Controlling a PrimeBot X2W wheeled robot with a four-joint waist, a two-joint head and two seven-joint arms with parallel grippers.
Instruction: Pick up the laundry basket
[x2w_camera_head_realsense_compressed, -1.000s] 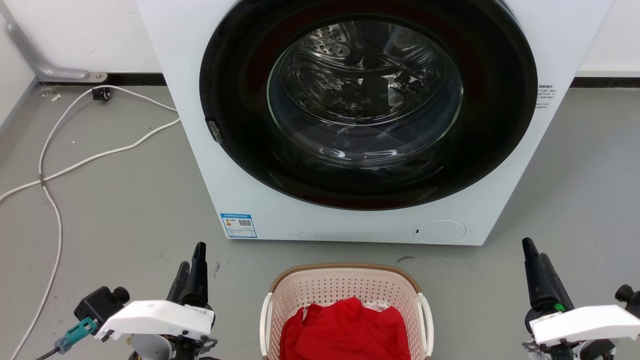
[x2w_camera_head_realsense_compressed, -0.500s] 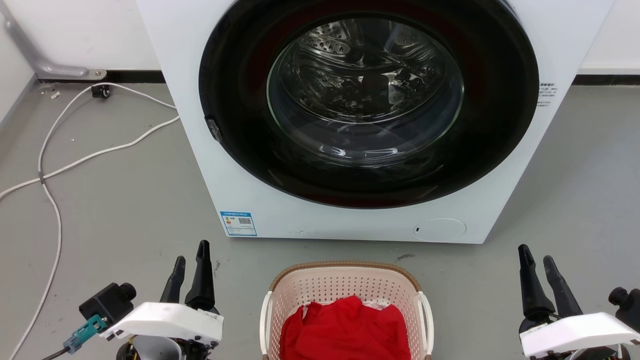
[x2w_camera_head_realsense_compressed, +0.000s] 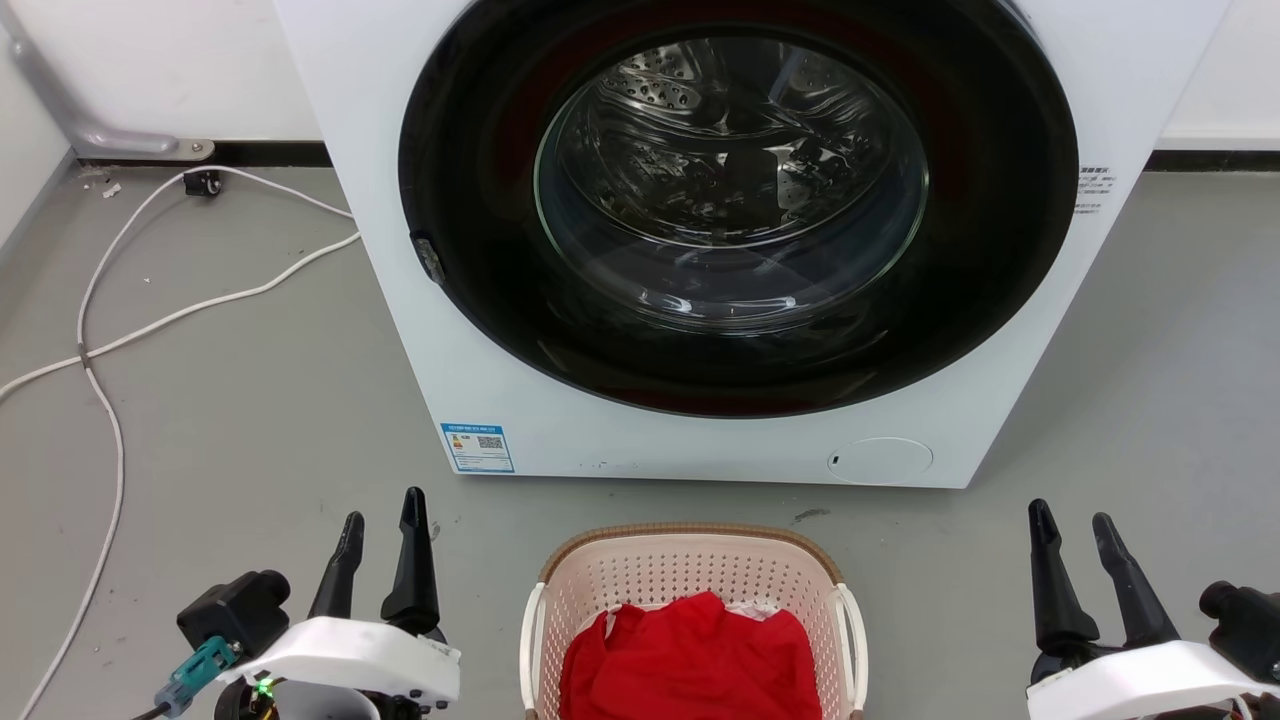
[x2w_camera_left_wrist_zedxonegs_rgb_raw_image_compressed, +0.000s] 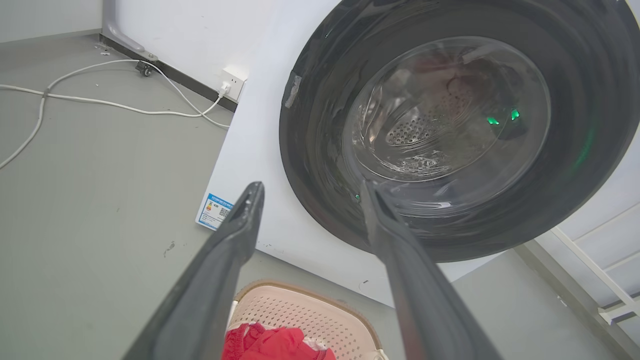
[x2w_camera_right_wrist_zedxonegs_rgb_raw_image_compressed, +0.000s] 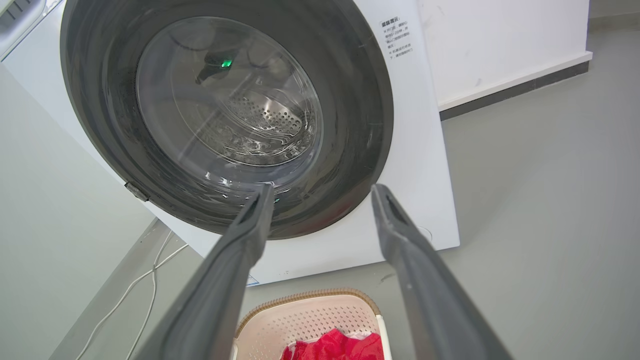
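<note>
nearest the camera, the left gripper (x2w_camera_head_realsense_compressed: 382, 505) and right gripper (x2w_camera_head_realsense_compressed: 1068, 510) sit at the 2 lower corners of the head view, each with its fingers spread apart and holding nothing. between them on the floor (x2w_camera_head_realsense_compressed: 250, 400) stands the laundry basket (x2w_camera_head_realsense_compressed: 690, 533) with a red cloth (x2w_camera_head_realsense_compressed: 690, 650) inside. its white handles (x2w_camera_head_realsense_compressed: 530, 640) face sideways, 1 toward each gripper, and the left gripper looks nearer. its near end is cut off, so i cannot tell its long axis. both arms probably need to move inward. beyond stands the washer (x2w_camera_head_realsense_compressed: 500, 400).
</note>
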